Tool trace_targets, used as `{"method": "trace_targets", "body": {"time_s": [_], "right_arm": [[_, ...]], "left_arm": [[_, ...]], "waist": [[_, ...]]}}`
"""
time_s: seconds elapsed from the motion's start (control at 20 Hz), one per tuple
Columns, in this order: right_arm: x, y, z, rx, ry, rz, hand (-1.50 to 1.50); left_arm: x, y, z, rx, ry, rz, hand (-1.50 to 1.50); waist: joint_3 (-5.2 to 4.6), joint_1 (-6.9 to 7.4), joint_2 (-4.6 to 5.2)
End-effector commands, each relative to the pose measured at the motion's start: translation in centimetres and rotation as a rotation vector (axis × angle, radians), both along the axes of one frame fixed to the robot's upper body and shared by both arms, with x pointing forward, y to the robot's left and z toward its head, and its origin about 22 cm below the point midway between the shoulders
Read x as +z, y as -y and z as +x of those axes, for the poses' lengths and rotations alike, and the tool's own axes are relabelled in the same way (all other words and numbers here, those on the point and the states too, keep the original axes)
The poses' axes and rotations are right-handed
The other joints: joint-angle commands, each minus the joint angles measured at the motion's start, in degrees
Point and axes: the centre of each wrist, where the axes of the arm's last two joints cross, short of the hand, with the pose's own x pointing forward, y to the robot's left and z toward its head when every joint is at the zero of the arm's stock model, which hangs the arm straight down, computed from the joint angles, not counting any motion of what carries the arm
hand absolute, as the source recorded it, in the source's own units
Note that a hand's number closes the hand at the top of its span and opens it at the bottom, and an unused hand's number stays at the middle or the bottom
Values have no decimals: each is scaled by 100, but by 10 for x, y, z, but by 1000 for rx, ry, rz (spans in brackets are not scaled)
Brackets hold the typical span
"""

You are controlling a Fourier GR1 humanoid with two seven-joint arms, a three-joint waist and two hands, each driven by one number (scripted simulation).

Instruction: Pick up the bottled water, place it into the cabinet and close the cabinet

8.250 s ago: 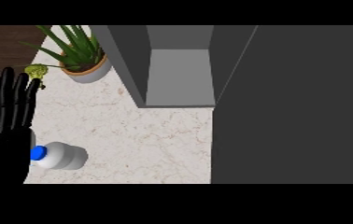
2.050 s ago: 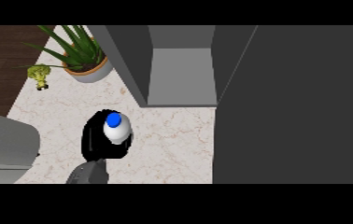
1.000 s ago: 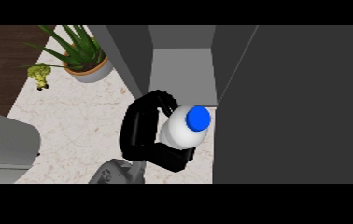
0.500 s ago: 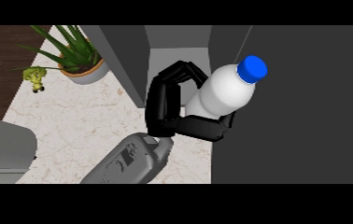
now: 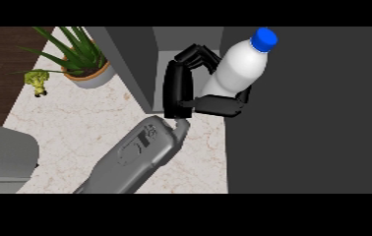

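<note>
I have one hand [image 5: 181, 90] in view, at the end of a grey forearm [image 5: 134, 161] that comes up from the lower edge across the tabletop [image 5: 80, 119]. From this picture alone I cannot say for certain which arm it is, though it enters left of centre. Its fingers [image 5: 195, 57] are curled round the bottle [image 5: 240, 70], with the thumb [image 5: 218, 105] wrapped under the bottle's lower end, so the hand is clamped on it.

The bottle is white with a blue cap [image 5: 264, 37]. It tilts, cap up and to the right of the fingers, and its body lies in front of the open cabinet [image 5: 131, 58], whose grey side wall stands just left of the fingers. The cabinet's dark door [image 5: 305, 122] fills the space to the right of the thumb, and the bottle's cap overlaps its edge.

Well to the left of the fingers, a potted plant [image 5: 80, 58] stands on the tabletop beside the cabinet wall. A small yellow-green object [image 5: 36, 80] sits left of the pot. A grey shape [image 5: 16, 154] shows at the left edge, below the plant.
</note>
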Motion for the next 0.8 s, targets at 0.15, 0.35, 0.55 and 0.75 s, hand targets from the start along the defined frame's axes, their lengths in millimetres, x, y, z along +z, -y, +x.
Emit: {"method": "trace_targets", "body": {"time_s": [0.15,0.35,0.55,0.75], "right_arm": [[17,-1,1,25,45,70,-150],[17,-7,4,37,63,68,-150],[16,-3,8,53,57,82,-150],[25,-6,6,48,57,73,-150]], "left_arm": [[-17,-3,28,44,-19,70,150],[-23,-7,47,87,-46,135,150],[-30,-22,62,129,-75,84,150],[-43,-30,69,178,-79,83,150]], "waist": [[2,-40,26],[2,-67,25],[0,-89,49],[-3,-111,55]]}}
